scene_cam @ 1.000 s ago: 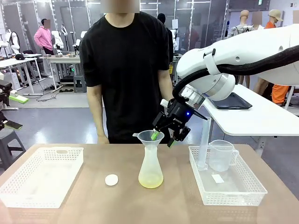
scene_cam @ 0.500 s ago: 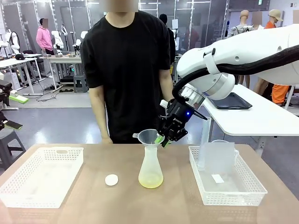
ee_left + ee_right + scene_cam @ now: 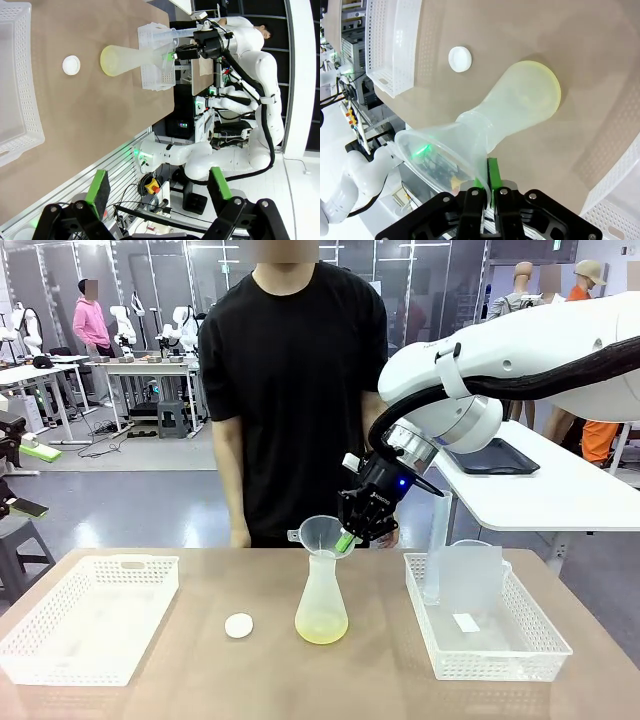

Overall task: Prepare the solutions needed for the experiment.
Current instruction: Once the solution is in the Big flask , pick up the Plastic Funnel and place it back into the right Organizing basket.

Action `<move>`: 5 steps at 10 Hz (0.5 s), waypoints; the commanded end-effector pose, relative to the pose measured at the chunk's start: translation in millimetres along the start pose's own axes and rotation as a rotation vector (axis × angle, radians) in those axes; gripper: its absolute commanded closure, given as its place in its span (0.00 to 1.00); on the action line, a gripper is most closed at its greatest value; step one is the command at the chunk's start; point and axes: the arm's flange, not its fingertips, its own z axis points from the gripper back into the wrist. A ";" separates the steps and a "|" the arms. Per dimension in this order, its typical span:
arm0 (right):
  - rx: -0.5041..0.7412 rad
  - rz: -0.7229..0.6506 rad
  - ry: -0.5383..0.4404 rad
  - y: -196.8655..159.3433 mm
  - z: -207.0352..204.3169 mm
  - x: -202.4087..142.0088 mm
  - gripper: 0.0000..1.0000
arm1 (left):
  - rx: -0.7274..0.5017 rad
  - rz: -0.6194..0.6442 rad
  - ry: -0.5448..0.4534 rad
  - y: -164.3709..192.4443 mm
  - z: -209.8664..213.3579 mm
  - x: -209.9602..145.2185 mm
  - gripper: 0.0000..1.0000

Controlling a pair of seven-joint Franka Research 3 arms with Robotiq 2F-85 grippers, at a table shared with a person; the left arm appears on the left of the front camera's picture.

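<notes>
— Where is the pale yellow solution (image 3: 322,628) right now?

— You'll find it as a shallow layer in the bottom of the frosted flask (image 3: 322,592), which stands upright in the middle of the table (image 3: 200,670). A clear funnel (image 3: 318,532) sits in its neck.

— And the grippers?

— Your right gripper (image 3: 347,539) is clamped on the funnel's rim, on the side towards the right basket (image 3: 500,665). So the solution lies below that grip and slightly to its left, down the flask's vertical axis. Your left gripper (image 3: 159,186) hangs with its jaws spread, holding nothing, well away from the flask.

— So which arm acts?

— The right one, I'd judge; it is far nearer. If you mean to lift the funnel off, go straight up along that axis. A sideways pull could tip the flask and spill the solution.
</notes>
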 end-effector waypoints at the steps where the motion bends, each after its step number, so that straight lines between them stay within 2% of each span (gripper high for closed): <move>1: -0.007 -0.018 0.003 2.7 1.4 2.5 1.00 | 0.007 0.015 0.013 -3.3 2.5 0.2 0.00; 5: -0.016 -0.036 -0.020 9.5 5.9 -5.2 1.00 | 0.007 0.015 0.013 -3.3 2.5 0.2 0.00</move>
